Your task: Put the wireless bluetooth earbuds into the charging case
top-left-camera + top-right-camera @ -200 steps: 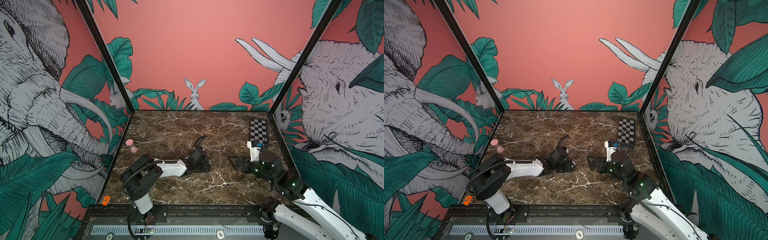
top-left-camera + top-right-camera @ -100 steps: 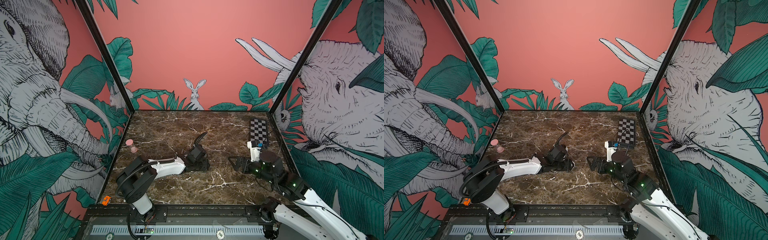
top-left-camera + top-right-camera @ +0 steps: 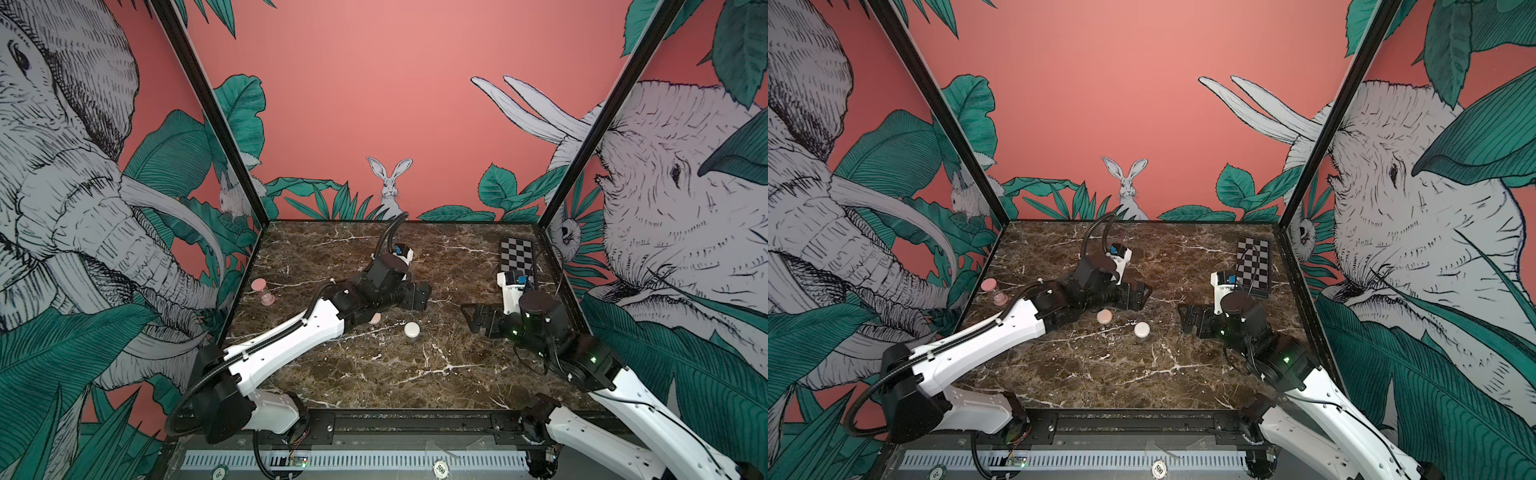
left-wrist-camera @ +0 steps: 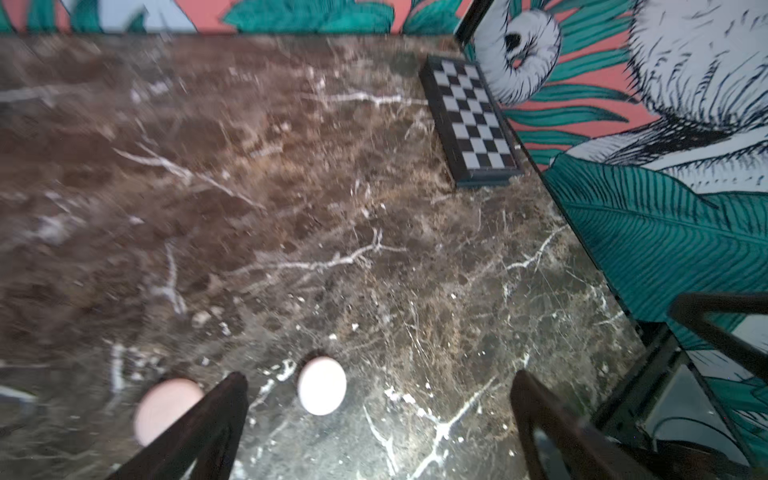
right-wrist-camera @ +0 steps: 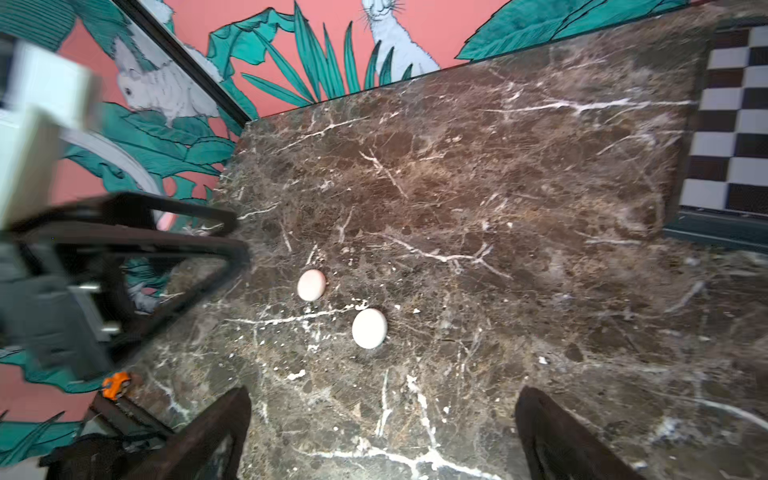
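the only writing i can make out is on a round token (image 3: 439,469) at the front rail: figures that look like 500, upside down. neither case shows a brand or label that i can read. the white case (image 3: 412,329) and the pink case (image 3: 1104,317) lie flat on the bench (image 3: 374,374) near its middle, just beside each other but not touching, broad faces up. both are round, so i can tell no long axis or heading. the earbuds i cannot pick out from the white flecks in the marble. the left pincer (image 3: 417,294) hangs close by the cases, its jaws wide apart and empty. the right pincer (image 3: 478,319) sits off to their right, also spread wide, holding nothing.
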